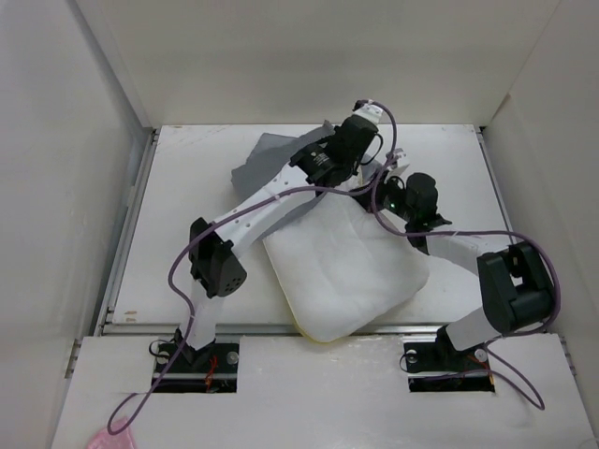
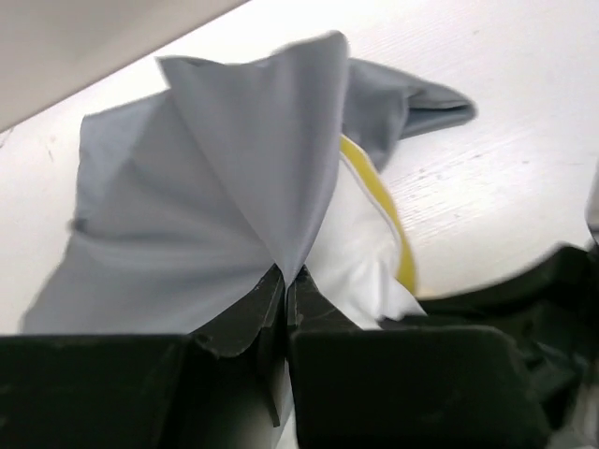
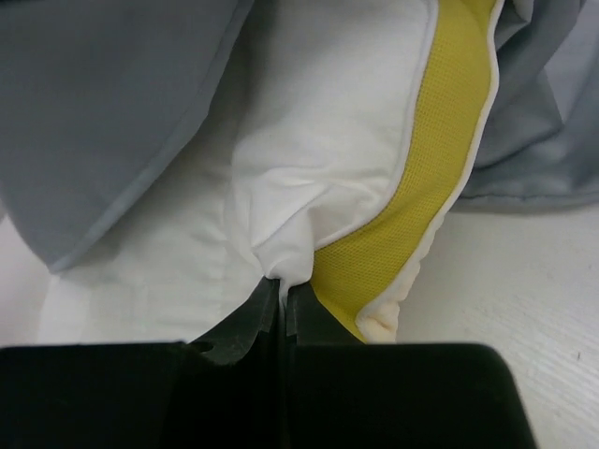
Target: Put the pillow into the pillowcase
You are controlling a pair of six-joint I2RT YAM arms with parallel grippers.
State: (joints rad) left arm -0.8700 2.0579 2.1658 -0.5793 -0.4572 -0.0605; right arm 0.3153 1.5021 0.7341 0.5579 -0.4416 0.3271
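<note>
The white pillow point(image 1: 344, 271) with a yellow band lies in the middle of the table, its near corner over the front edge. The grey pillowcase point(image 1: 267, 161) lies at the back, over the pillow's far end. My left gripper point(image 1: 363, 178) is shut on a fold of the pillowcase point(image 2: 234, 215) and holds it up; the pillow's yellow edge point(image 2: 379, 201) shows under it. My right gripper point(image 1: 393, 187) is shut on a pinch of the pillow's white fabric point(image 3: 318, 178) beside the yellow band point(image 3: 435, 159). Grey cloth point(image 3: 103, 103) hangs over it.
White walls close in the table point(image 1: 187, 215) on the left, right and back. The two arms cross over the pillow's far end, close to each other. Purple cables trail from both arms. A pink scrap point(image 1: 110, 440) lies at the near left.
</note>
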